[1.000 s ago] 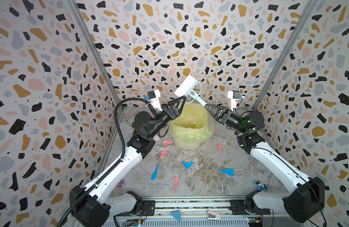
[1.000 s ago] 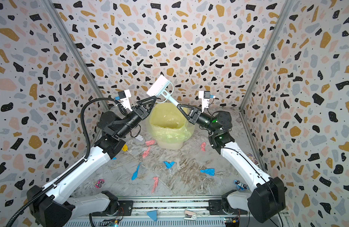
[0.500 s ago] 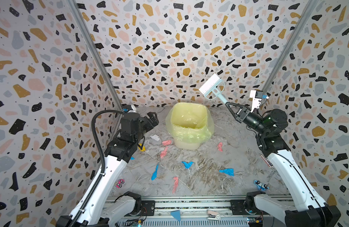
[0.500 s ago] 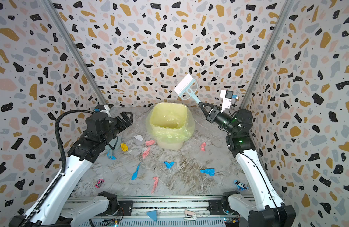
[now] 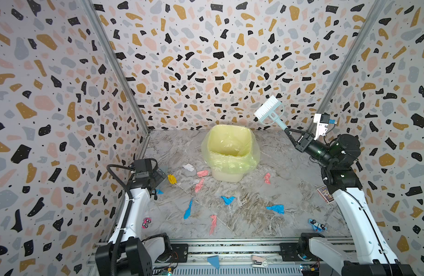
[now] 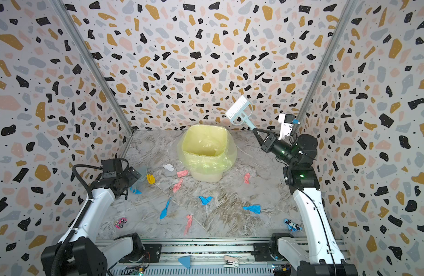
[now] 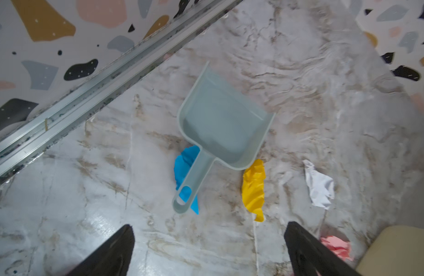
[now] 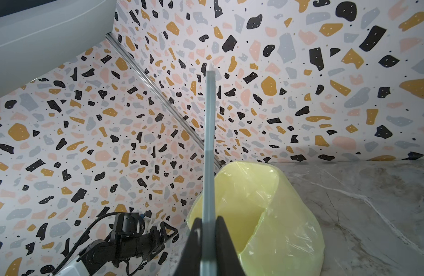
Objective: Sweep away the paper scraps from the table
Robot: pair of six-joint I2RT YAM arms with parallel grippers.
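- Dropping from beside the mouth of the cream bin lined with a translucent yellow plastic bag (image 5: 226,174), the left arm (image 5: 137,205) now hangs low over the left of the grey-and-brown marble tabletop (image 5: 251,215). The right arm (image 5: 354,215) has pulled back toward the right rear corner.
- With it, the pale blue plastic hand brush with white bristles (image 5: 269,110) has left the space above the bin and stands tilted high against the back wall.
- Torn paper scraps (image 5: 226,199) in pink, blue, white and yellow lie unchanged on the tabletop, in front and left of the bin.
- Only crinkled liner shows inside the bin.
- Lying flat, the grey-blue plastic dustpan (image 7: 220,129) shows just its own floor. Its handle crosses a blue scrap (image 7: 184,162), and a yellow scrap (image 7: 252,188) sits just beside its corner.
- Wide apart, the left jaws hover near the dustpan's handle end, holding nothing.
- Pressed together, the right jaws clamp the brush's thin handle (image 8: 209,143).
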